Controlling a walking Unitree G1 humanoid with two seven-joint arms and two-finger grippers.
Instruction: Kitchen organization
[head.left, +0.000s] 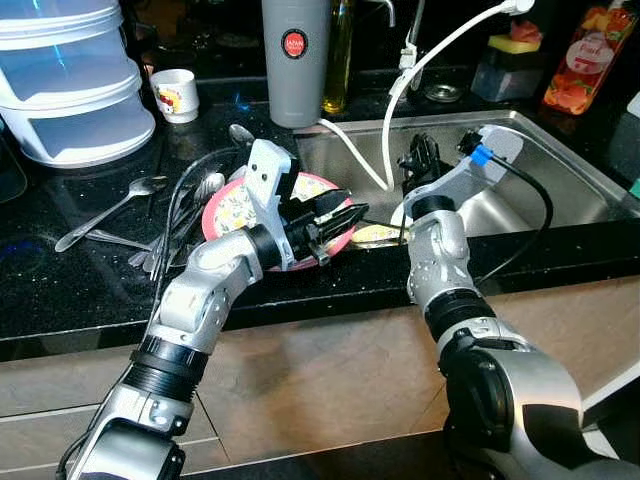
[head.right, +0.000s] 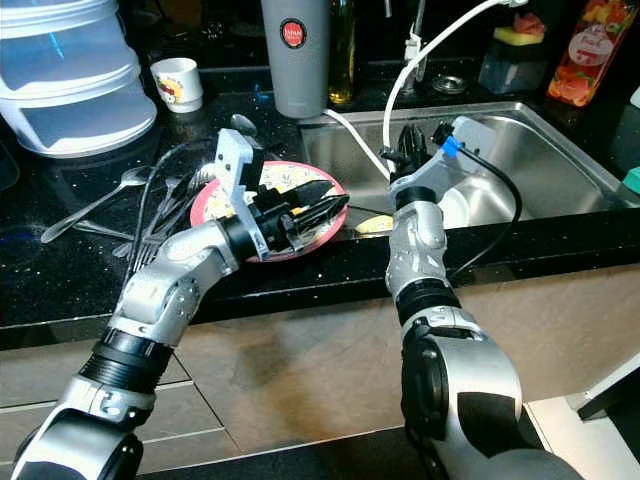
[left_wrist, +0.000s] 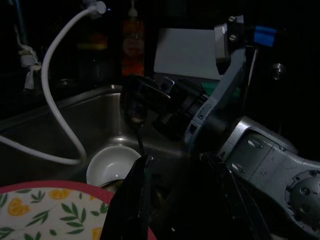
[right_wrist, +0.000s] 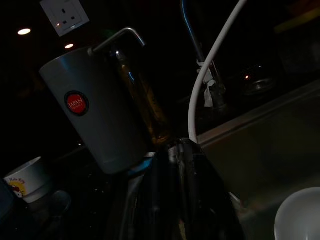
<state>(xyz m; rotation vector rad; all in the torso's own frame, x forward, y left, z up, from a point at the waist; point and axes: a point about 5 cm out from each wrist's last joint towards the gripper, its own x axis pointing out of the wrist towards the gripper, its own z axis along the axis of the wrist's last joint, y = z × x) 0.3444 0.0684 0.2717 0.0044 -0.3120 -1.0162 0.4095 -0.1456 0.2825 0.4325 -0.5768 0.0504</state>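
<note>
Left eye view shows cutlery (head.left: 150, 215) loose on the counter (head.left: 60, 290), the left gripper (head.left: 335, 222) partly open over the plate (head.left: 228, 212), right gripper (head.left: 420, 158) state unclear.

Head views bright, sharp — glare on sink (head.left: 560, 170), wrist views v. dim, murky

Speckled black countertop (head.left: 60, 290), polished and glossy like stone. Brushed stainless-steel sink (head.left: 560, 170), satin sheen. Shiny metal spoons (head.left: 110, 212). Glossy plate (head.right: 310, 235) with red rim and printed leaf pattern. Matt grey plastic-looking jug (head.left: 295, 60). Translucent plastic stacked containers (head.left: 70, 80). Smooth white hose (head.left: 420, 65). Glazed white bowl (left_wrist: 111, 165).
</note>
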